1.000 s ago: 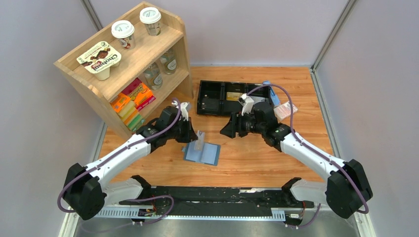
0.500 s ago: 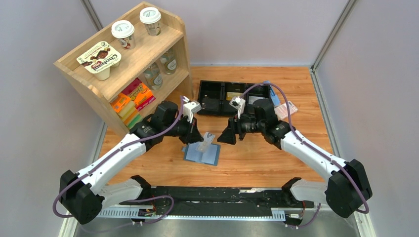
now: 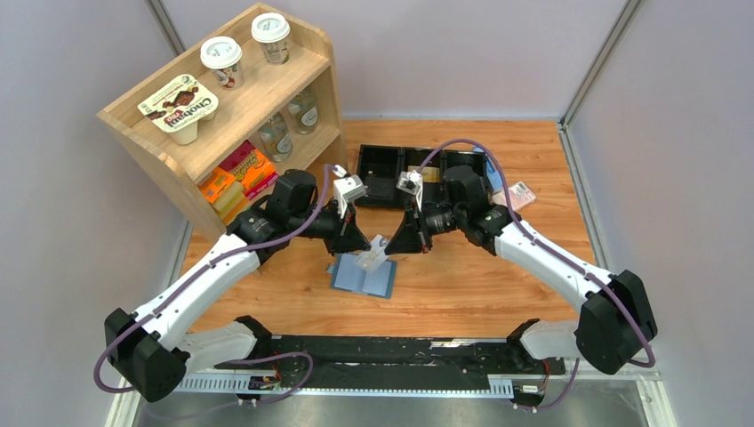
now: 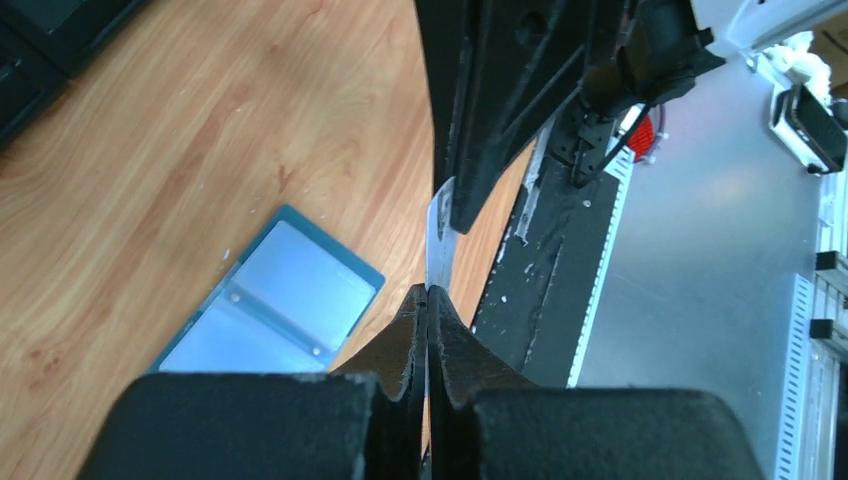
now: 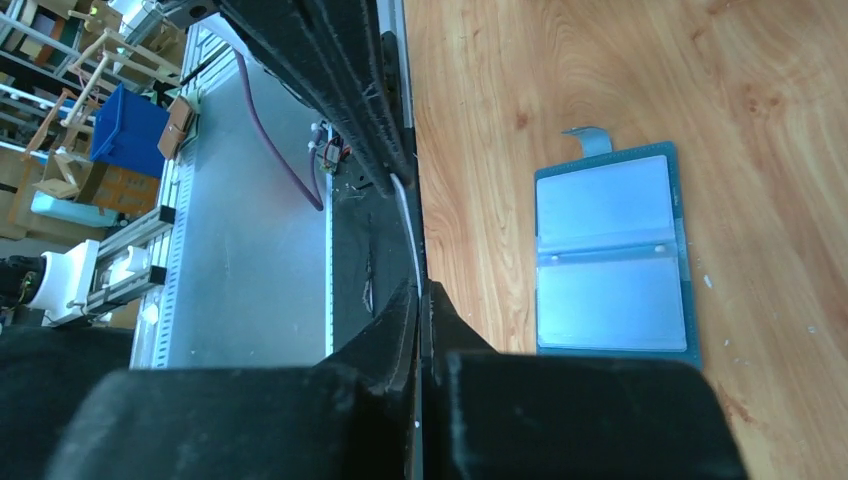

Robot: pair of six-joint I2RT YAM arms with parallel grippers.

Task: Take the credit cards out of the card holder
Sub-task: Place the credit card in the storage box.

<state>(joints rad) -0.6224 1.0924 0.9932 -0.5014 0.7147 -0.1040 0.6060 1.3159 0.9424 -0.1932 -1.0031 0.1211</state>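
Observation:
The teal card holder (image 3: 356, 281) lies open and flat on the wooden table, pale inside (image 4: 270, 300) (image 5: 610, 260). I see no credit cards in its pockets. Just above its far right corner a thin whitish card (image 3: 375, 255) stands on edge in the air. My left gripper (image 3: 364, 247) is shut on it from the left, the card edge-on beyond its tips (image 4: 438, 235). My right gripper (image 3: 391, 247) is shut on the same card from the right (image 5: 410, 225). The two grippers face each other tip to tip.
A long black tray (image 3: 378, 185) with a gold card (image 3: 418, 173) in it lies behind the grippers. A wooden shelf (image 3: 222, 116) of cups and boxes stands at the back left. A pink-white packet (image 3: 518, 194) lies right of the tray.
My right gripper has moved left up to the card and shut on it. My left gripper has carried the card a little to the right and stayed shut.

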